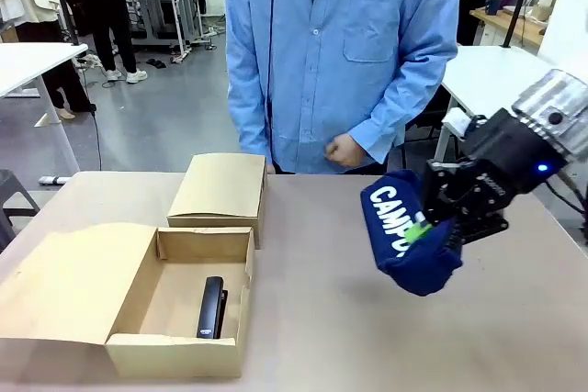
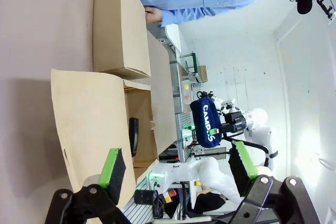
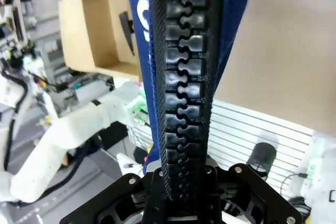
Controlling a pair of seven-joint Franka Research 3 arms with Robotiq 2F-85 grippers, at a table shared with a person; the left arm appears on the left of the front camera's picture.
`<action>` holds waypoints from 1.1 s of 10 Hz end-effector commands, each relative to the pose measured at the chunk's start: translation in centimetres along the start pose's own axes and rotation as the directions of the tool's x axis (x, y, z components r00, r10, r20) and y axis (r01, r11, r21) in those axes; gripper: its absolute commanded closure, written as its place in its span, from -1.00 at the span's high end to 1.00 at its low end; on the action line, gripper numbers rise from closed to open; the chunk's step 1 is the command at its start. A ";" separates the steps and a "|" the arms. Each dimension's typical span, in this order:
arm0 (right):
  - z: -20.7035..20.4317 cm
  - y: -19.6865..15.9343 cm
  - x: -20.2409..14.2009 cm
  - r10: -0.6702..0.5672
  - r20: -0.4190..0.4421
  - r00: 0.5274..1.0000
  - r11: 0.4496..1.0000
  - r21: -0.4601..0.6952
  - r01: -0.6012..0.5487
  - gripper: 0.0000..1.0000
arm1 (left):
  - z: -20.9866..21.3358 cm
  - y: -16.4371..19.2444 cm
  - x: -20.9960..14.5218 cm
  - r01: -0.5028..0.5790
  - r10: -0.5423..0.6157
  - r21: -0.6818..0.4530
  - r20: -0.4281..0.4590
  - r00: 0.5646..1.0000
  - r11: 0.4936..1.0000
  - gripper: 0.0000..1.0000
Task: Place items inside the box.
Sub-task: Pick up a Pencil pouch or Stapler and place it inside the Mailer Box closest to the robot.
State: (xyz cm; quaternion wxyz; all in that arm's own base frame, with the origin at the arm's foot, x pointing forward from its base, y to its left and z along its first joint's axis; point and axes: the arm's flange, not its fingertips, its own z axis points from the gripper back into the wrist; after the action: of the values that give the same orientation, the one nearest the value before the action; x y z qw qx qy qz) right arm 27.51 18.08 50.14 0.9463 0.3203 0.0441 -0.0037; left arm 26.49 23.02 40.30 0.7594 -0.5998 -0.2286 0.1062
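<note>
Right pincer (image 1: 424, 227) clenched on navy CAMPUS pouch (image 1: 404, 259), held above table (image 1: 367, 337), right of box (image 1: 175, 353). Pouch long axis slants downward, lettering showing in front view. Right wrist view shows zipper (image 3: 186, 77) close up. Left wrist view shows left pincer (image 2: 176, 156) spread, empty.

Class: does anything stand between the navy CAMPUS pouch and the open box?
Nothing visible does. Only tabletop lies between the navy pouch, held in the right gripper, and the open box; a black stapler lies inside.

Front faces the person (image 1: 340, 52); all views share the box (image 1: 175, 355).
</note>
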 end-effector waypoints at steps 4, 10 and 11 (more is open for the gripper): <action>-8.5 18.1 -2.5 0.068 0.038 0.997 0.995 -0.077 -0.065 -0.87 | 0.0 -0.1 -0.2 0.015 -0.015 -0.014 0.001 1.000 1.000 1.00; -11.5 20.1 -5.4 -0.065 0.131 0.989 0.983 -0.165 0.086 -0.87 | 0.0 -0.1 -0.2 0.015 -0.015 -0.014 0.001 1.000 1.000 1.00; -13.7 21.8 -5.2 -0.085 0.191 0.978 0.956 -0.260 0.134 -0.87 | 0.0 -0.1 -0.2 0.015 -0.015 -0.014 0.001 1.000 1.000 1.00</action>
State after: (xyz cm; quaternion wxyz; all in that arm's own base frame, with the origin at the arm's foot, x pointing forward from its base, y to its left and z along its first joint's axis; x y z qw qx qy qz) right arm 22.14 40.40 52.97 0.9698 0.2419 -0.0031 -0.0314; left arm 26.49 23.02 40.31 0.7594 -0.5998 -0.2286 0.1061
